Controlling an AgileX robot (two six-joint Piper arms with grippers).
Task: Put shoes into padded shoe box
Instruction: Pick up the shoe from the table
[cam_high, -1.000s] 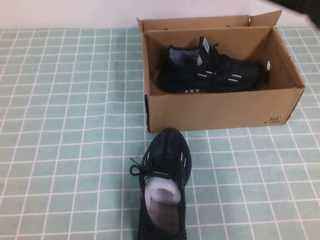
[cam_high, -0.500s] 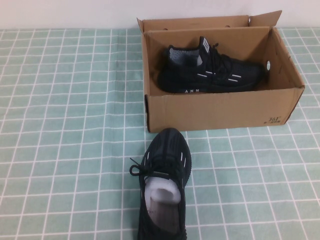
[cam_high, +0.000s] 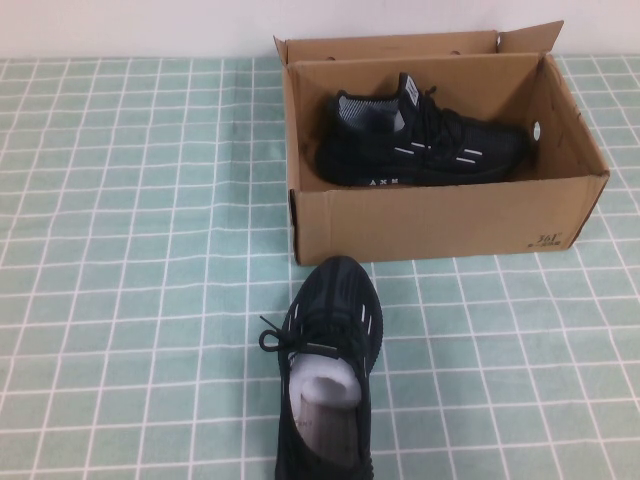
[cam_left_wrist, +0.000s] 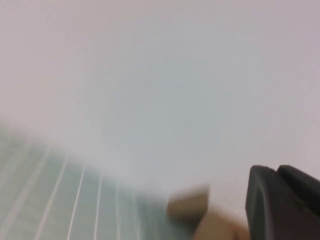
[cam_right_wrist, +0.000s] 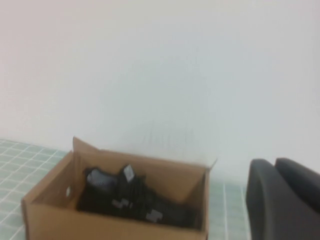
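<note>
The brown cardboard shoe box (cam_high: 440, 222) stands open at the back middle of the table. One black sneaker (cam_high: 425, 150) lies on its side inside it. The other black sneaker (cam_high: 328, 370), with white stuffing, stands on the cloth in front of the box, toe toward it. Neither arm shows in the high view. My right gripper (cam_right_wrist: 282, 200) shows as a dark edge in the right wrist view, held away from the box (cam_right_wrist: 60, 220) and the sneaker (cam_right_wrist: 130, 197) in it. My left gripper (cam_left_wrist: 285, 205) is a dark edge in the left wrist view, near a blurred corner of the box (cam_left_wrist: 190, 207).
A green and white checked cloth (cam_high: 130, 260) covers the table. A pale wall (cam_high: 140, 25) runs behind the box. The box's back flaps (cam_high: 530, 38) stand up at its far edge.
A dark part of the right arm that showed at the high view's top right corner one second ago has left the view. The shoes and the box have not moved.
</note>
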